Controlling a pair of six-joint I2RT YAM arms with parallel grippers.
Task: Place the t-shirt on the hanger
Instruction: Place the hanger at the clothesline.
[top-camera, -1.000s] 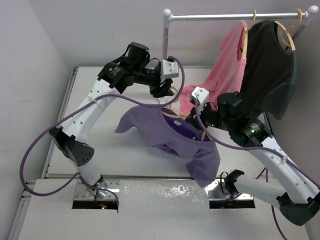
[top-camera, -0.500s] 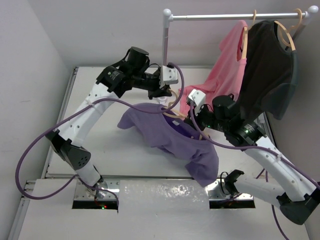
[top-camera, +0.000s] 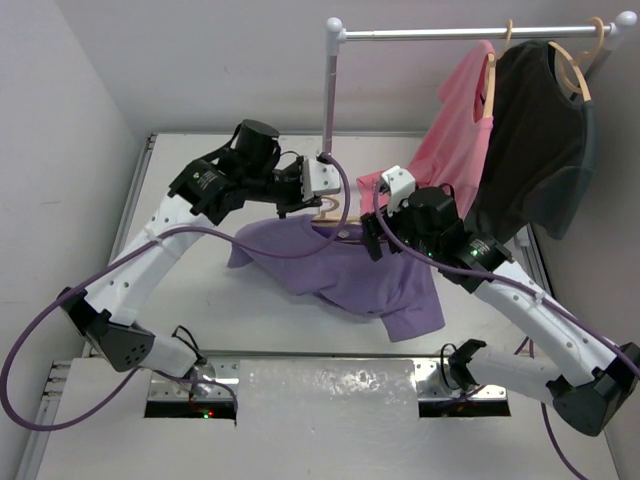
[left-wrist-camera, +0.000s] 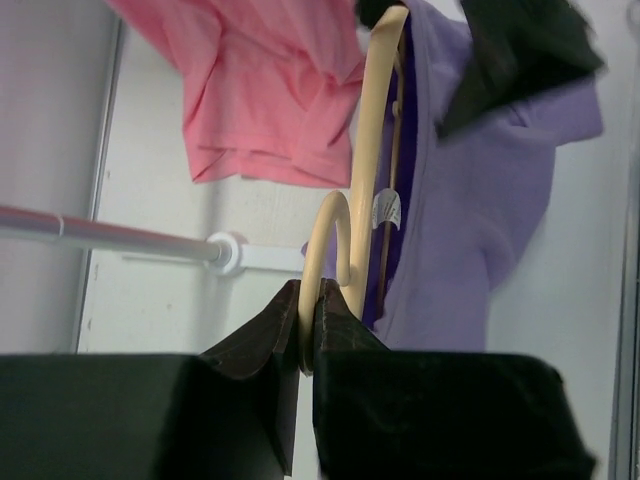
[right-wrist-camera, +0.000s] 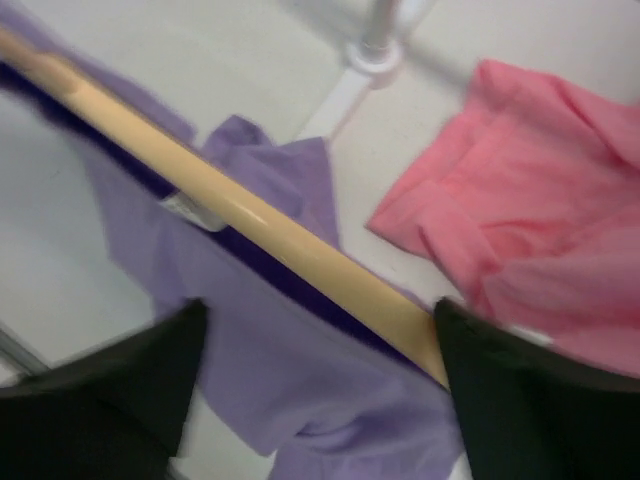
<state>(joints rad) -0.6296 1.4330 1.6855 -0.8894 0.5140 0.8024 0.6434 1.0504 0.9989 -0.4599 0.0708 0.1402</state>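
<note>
The lavender t-shirt (top-camera: 345, 272) hangs draped over the tan hanger (top-camera: 332, 209) in mid-air above the table. My left gripper (top-camera: 316, 203) is shut on the hanger's hook (left-wrist-camera: 326, 240), with the t-shirt (left-wrist-camera: 470, 200) beyond it. My right gripper (top-camera: 372, 238) is open at the shirt's collar. In the right wrist view the hanger arm (right-wrist-camera: 270, 235) runs across between my right gripper's (right-wrist-camera: 320, 390) spread fingers, its end meeting the right finger (right-wrist-camera: 530, 400), and the t-shirt (right-wrist-camera: 290, 390) lies under it.
A white clothes rack (top-camera: 331, 90) stands at the back right. A pink shirt (top-camera: 460, 110) and a black shirt (top-camera: 535, 130) hang from its bar on like hangers. The pink shirt's hem (right-wrist-camera: 540, 200) is close to my right gripper. A wall is on the left.
Both arms have come down, the left one also moving left and carrying the hanger and t-shirt lower. The right gripper is still at the collar.
</note>
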